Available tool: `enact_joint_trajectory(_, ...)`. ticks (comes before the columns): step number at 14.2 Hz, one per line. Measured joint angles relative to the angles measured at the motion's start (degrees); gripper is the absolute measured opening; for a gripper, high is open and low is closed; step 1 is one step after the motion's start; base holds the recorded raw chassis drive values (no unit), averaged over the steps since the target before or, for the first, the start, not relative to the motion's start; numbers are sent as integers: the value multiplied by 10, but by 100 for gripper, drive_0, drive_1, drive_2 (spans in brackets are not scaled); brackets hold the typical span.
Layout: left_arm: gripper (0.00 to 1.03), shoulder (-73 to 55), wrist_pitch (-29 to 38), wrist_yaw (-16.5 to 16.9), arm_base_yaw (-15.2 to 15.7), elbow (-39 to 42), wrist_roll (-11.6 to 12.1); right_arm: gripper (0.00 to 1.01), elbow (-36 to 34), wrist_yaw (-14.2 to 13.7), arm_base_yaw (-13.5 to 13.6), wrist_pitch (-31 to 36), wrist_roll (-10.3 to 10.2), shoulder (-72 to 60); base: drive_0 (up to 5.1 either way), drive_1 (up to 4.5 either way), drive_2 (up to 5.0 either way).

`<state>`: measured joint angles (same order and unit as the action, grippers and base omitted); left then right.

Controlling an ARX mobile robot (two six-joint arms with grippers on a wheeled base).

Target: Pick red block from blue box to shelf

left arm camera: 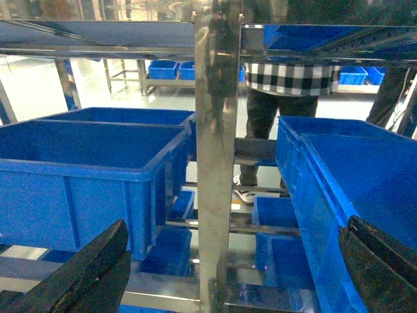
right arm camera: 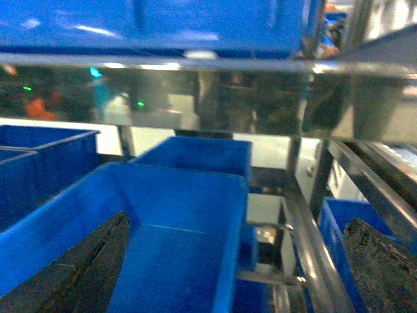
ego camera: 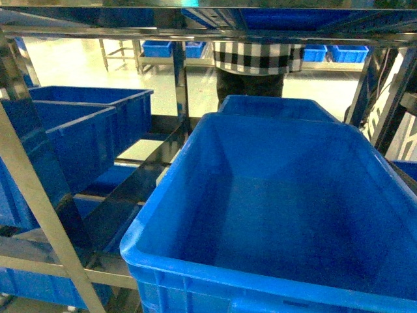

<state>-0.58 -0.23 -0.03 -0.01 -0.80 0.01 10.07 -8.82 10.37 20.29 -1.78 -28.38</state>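
Note:
The red block is out of view in all three views. The shelf fills the head view with steel uprights and rails, and neither gripper shows there. In the left wrist view my left gripper is open and empty, its dark fingers spread either side of a shelf upright. In the right wrist view my right gripper is open too, with nothing between its fingers. It faces a shelf level below a steel rail.
A big dark blue crate sits empty on the shelf straight ahead, with another behind it. Two more dark blue crates stand at the left. A person in a checked shirt stands behind the shelf.

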Motion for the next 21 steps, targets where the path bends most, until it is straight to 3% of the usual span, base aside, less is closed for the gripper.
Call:
enact_joint_trajectory(1,98,0,0,0,0,0,0,98,1,3,1,15,9,27,0,0,0)
enact_joint_trajectory(2,98,0,0,0,0,0,0,98,3,-18,10,16,22,39,0,0,0)
enact_joint_trajectory(3,98,0,0,0,0,0,0,98,3,-31,37,21,44,42,0,0,0)
enact_joint_trajectory(4,98,0,0,0,0,0,0,86,19,-27,33,-53,39,44,0,0,0)
enact_joint_trajectory(6,98,0,0,0,0,0,0,63,-11,11,-41,-43,28,28,0,0,0)
enact_joint_trajectory(7,98,0,0,0,0,0,0,50,-28,40,-55,-52,27,45,0,0,0)
enact_joint_trajectory(8,98,0,0,0,0,0,0,37,-35,84,-96,-52,27,62,0,0,0)
enact_joint_trajectory(9,98,0,0,0,0,0,0,24,-40,80,-109,-53,26,78,0,0,0)
enact_joint_trajectory(11,98,0,0,0,0,0,0,2,-56,88,-104,-68,26,100,0,0,0)
enact_joint_trajectory(19,98,0,0,0,0,0,0,2,-92,88,-104,-106,23,186,0,0,0)
enact_joint_trajectory(20,98,0,0,0,0,0,0,2,-92,89,-104,-185,22,237,0,0,0)
enact_joint_trajectory(21,98,0,0,0,0,0,0,2,-92,89,-104,-196,22,282,0,0,0)
